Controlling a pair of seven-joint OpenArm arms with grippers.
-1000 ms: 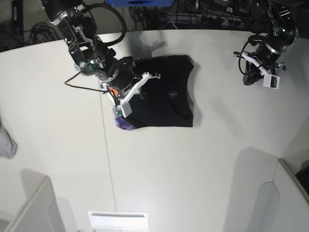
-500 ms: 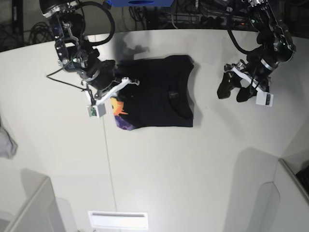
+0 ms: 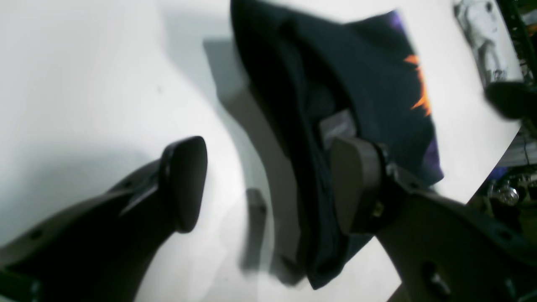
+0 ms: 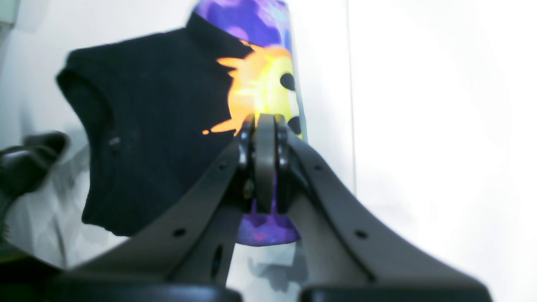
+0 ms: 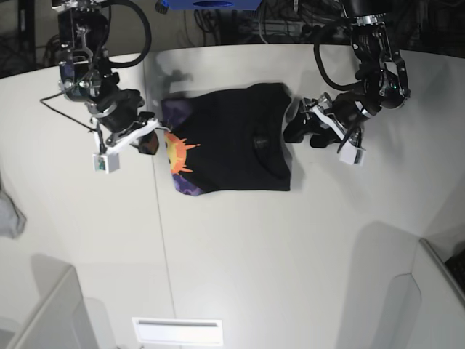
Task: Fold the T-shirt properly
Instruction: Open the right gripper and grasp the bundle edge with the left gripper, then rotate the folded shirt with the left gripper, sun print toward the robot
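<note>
1. Table [image 5: 240, 262] surface is pale, smooth and matte, and it fills nearly the whole base view; a thin dark seam runs down it from near the shirt toward the front edge.
2. Centre-back on that table lies the T-shirt [image 5: 232, 142], black, partly folded, its plain side up over most of its area.
3. At the shirt's edge on the base view's left, a strip is turned over and shows the orange-yellow sun [image 5: 176, 151] on purple.
4. My right end effector [image 4: 265, 126] has its pads pressed together; in its wrist view they sit at the printed edge, holding nothing and clear of the fabric, with purple cloth showing above and below the pads.
5. My left end effector [image 3: 268, 184] is spread wide; one pad [image 3: 186, 180] is over bare table and the other is over the dark folds at the shirt's near edge. I cannot tell whether it touches the cloth.
6. In the base view that left end effector [image 5: 305, 129] is just beside the shirt's edge on the view's right.
7. A small grey cloth [image 5: 10, 214] lies at the table's far left edge, well apart from the shirt.
8. Behind the table the room is dark, with tangled cables [image 5: 290, 22] and a blue object [image 5: 211, 3] at the top edge.
9. Pale panels rise at the lower corners of the base view.
</note>
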